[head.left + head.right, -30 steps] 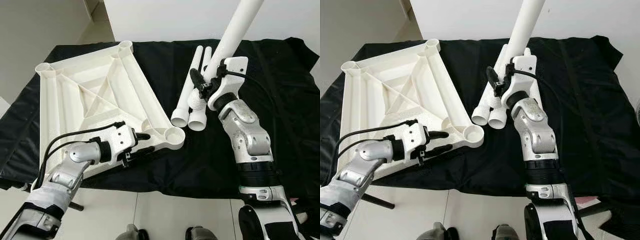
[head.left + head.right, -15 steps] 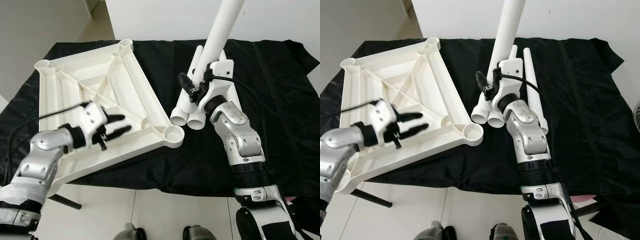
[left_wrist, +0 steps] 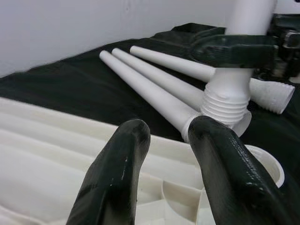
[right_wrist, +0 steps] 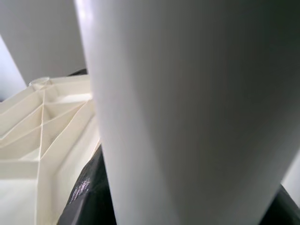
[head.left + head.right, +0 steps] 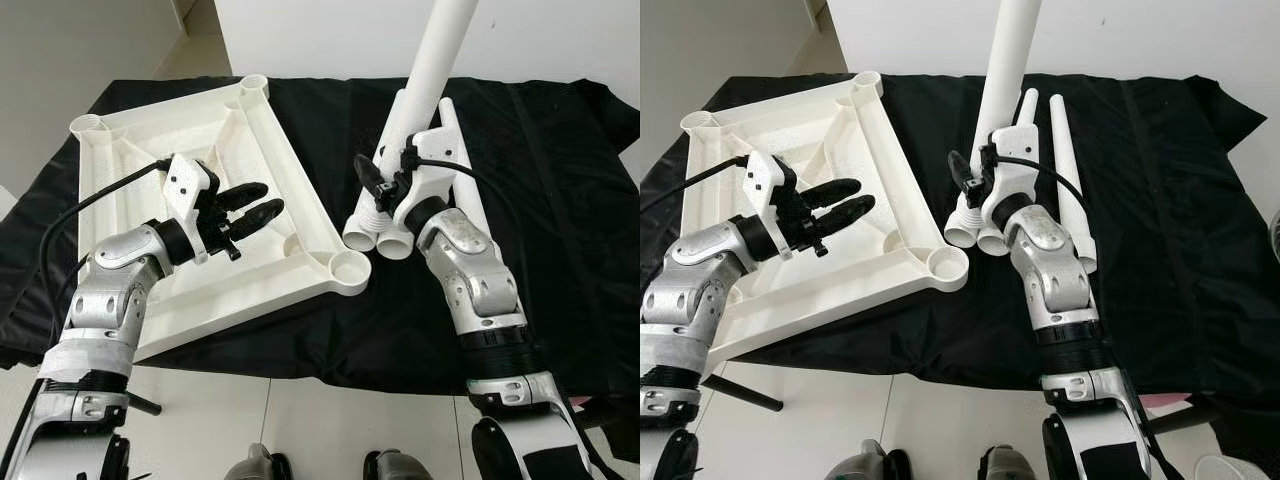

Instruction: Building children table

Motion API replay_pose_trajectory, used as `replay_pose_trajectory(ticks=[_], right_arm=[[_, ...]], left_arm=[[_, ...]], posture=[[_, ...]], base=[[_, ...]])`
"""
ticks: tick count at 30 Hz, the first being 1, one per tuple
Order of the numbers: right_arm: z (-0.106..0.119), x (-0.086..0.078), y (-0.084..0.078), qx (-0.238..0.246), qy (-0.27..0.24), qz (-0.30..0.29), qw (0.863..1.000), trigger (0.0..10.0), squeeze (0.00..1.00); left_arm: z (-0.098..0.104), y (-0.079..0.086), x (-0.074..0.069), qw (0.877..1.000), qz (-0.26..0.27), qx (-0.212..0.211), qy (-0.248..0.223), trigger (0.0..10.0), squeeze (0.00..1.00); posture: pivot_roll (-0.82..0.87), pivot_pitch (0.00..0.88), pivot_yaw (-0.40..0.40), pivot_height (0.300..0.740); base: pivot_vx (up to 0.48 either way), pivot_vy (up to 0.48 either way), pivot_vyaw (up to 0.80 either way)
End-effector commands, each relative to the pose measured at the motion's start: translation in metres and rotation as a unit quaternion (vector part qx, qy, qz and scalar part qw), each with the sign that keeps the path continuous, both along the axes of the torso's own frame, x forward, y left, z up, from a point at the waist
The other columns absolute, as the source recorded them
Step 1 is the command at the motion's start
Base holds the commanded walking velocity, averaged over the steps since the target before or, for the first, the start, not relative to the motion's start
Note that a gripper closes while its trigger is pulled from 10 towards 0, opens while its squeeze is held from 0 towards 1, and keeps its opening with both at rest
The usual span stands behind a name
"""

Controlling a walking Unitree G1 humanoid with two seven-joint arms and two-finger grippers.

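Two jointed silver arms, black cables, white wrist housings, black two-fingered left claw point(image 5: 250, 203) and right claw point(image 5: 372, 182).

White wall point(image 5: 320, 35), pale tiled floor point(image 5: 300, 420).

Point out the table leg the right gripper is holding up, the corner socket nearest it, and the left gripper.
held table leg point(image 5: 440, 45), left eye view, mid shaft.
corner socket point(image 5: 347, 268), left eye view, its round rim.
left gripper point(image 5: 262, 202), left eye view, between the fingertips.
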State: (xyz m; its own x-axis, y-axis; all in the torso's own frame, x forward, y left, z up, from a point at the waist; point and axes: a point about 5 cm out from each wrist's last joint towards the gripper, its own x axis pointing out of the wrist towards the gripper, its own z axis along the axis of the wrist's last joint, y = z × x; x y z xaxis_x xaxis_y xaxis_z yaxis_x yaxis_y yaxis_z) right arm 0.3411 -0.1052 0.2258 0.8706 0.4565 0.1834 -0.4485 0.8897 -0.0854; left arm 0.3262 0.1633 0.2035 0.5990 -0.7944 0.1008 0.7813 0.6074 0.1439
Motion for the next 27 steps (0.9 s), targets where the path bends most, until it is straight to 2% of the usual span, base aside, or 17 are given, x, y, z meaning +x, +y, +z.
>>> replay_pose_trajectory(ticks=[1, 3, 6, 9, 10, 13, 20, 27], right_arm=[[0.003, -0.004, 0.006, -0.003, -0.015, 0.017, 1.0, 10.0, 0.0], [0.001, -0.006, 0.006, -0.005, -0.016, 0.017, 1.0, 10.0, 0.0], [-0.002, -0.009, 0.006, -0.006, -0.017, 0.019, 1.0, 10.0, 0.0], [-0.003, -0.01, 0.006, -0.004, -0.017, 0.019, 1.0, 10.0, 0.0], [-0.005, -0.01, 0.006, 0.005, -0.017, 0.019, 1.0, 10.0, 0.0], [-0.005, -0.01, 0.005, 0.007, -0.017, 0.021, 1.0, 10.0, 0.0], [-0.004, -0.01, 0.006, 0.002, -0.021, 0.024, 0.999, 10.0, 0.0], [-0.005, -0.011, 0.005, 0.005, -0.023, 0.01, 1.0, 10.0, 0.0]], left_arm=[[-0.005, 0.026, 0.014, 0.963, 0.264, -0.048, 0.023, 10.0, 0.0], [-0.005, 0.026, 0.009, 0.957, 0.288, -0.035, 0.005, 10.0, 0.0], [-0.009, 0.022, 0.0, 0.959, 0.283, -0.02, 0.0, 10.0, 0.0], [-0.013, 0.021, -0.004, 0.96, 0.279, -0.028, 0.005, 10.0, 0.0], [-0.021, 0.017, -0.013, 0.963, 0.27, -0.021, 0.015, 10.0, 0.0], [-0.024, 0.012, -0.02, 0.968, 0.251, -0.002, 0.011, 10.0, 0.0], [-0.021, 0.005, -0.032, 0.975, 0.22, -0.015, 0.015, 10.0, 0.0], [-0.024, -0.014, -0.046, 0.982, 0.187, -0.023, 0.024, 10.0, 0.0]], posture=[[-0.08, 0.099, 0.091, 0.74], [-0.08, 0.095, 0.09, 0.74], [-0.08, 0.091, 0.087, 0.74], [-0.08, 0.084, 0.084, 0.74], [-0.08, 0.083, 0.062, 0.74], [-0.09, 0.083, 0.057, 0.74], [-0.1, 0.086, 0.059, 0.74], [-0.09, 0.091, 0.085, 0.74]], base=[[0.0, 0.0, 0.0], [0.0, 0.0, 0.0], [0.0, 0.0, 0.0], [0.0, 0.0, 0.0], [0.0, 0.0, 0.0], [0.0, 0.0, 0.0], [0.0, 0.0, 0.0], [0.0, 0.0, 0.0]])
